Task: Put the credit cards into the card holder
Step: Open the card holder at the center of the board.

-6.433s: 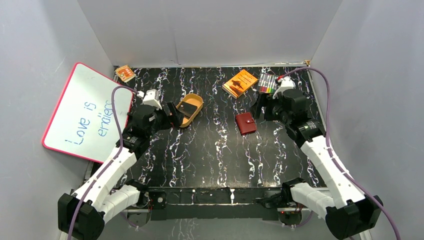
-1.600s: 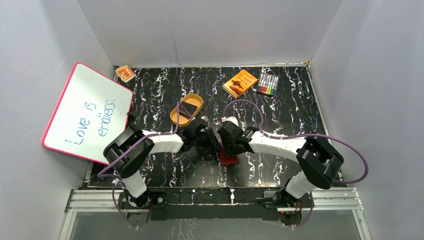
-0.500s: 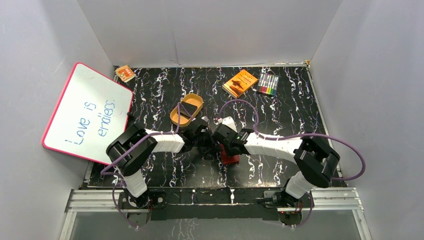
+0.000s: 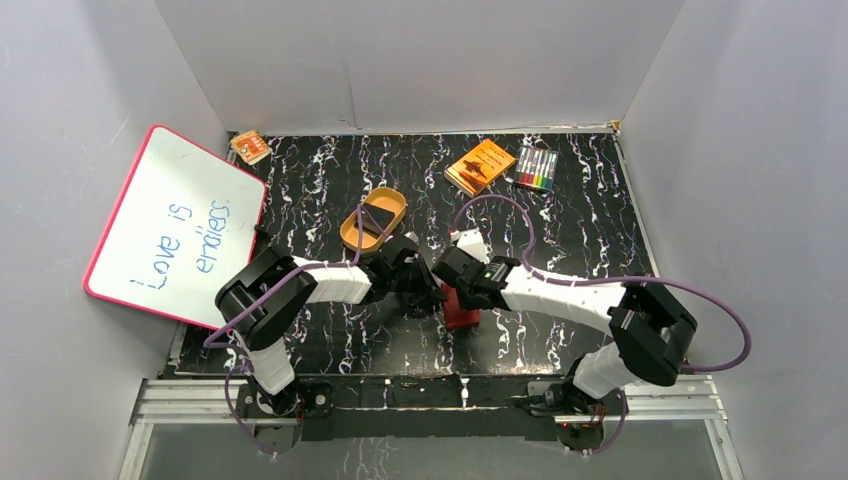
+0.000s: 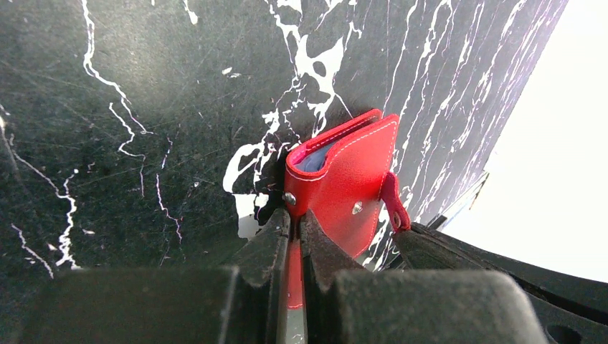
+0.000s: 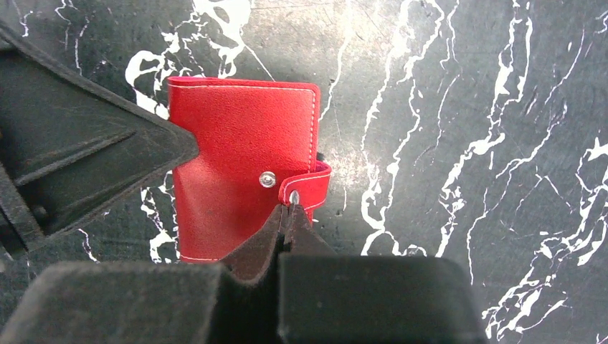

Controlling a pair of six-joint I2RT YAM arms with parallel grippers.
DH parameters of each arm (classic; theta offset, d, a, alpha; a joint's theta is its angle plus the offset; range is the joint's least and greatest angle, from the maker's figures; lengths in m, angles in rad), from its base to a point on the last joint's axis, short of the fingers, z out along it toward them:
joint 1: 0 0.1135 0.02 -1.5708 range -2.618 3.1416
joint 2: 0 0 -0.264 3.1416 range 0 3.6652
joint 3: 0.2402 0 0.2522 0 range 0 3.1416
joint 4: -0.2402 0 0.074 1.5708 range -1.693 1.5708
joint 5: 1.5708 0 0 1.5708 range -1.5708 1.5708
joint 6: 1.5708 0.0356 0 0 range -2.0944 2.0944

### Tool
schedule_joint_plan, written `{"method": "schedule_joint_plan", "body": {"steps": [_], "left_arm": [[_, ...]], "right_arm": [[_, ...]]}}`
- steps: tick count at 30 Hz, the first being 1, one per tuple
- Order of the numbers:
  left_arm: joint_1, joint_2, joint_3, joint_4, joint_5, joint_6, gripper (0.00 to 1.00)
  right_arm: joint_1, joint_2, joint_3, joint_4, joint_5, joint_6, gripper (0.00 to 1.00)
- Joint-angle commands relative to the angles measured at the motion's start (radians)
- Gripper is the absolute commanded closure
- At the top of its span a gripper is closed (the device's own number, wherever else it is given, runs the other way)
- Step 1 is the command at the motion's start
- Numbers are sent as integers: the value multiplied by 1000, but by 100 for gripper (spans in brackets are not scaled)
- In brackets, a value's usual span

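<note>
Left arm: folded low over the table, elbow out at 9 o'clock, forearm running toward 3 o'clock to the middle.
Left gripper: fingers pressed together, clamped on the edge of the wallet cover; red leather shows in the slit between my pads.
Right arm: mirrored, elbow at 3 o'clock, forearm running toward 9 o'clock to meet my left.
Right gripper: fingers fully together, tips right at the end of the strap, which stands unsnapped. I cannot tell whether the strap is nipped or only touched.
Wallet: lies on the table just 6 o'clock of its middle, between my two wrists, one corner lifted so the pale lining peeks out.
Card: dark, lying in the tray, at 10 o'clock from the wallet, apart from both grippers.
</note>
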Motion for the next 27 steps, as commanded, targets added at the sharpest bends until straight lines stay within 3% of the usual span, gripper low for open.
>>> {"method": "schedule_joint_plan", "body": {"steps": [1, 6, 12, 17, 27], "left_arm": [[-7, 61, -41, -184, -107, 37, 100], [-7, 2, -21, -195, -90, 70, 96], [-7, -67, -17, -164, -31, 52, 58], [-6, -156, -83, -93, -15, -5, 36], [-8, -284, -138, -25, -46, -33, 25]], "right_arm": [[-17, -48, -19, -41, 35, 83, 100], [-55, -143, -64, -27, -1, 91, 100], [-74, -279, -84, 8, -59, 43, 100], [-75, -367, -99, 80, -142, -8, 100], [-75, -408, -148, 219, -288, -53, 100]]}}
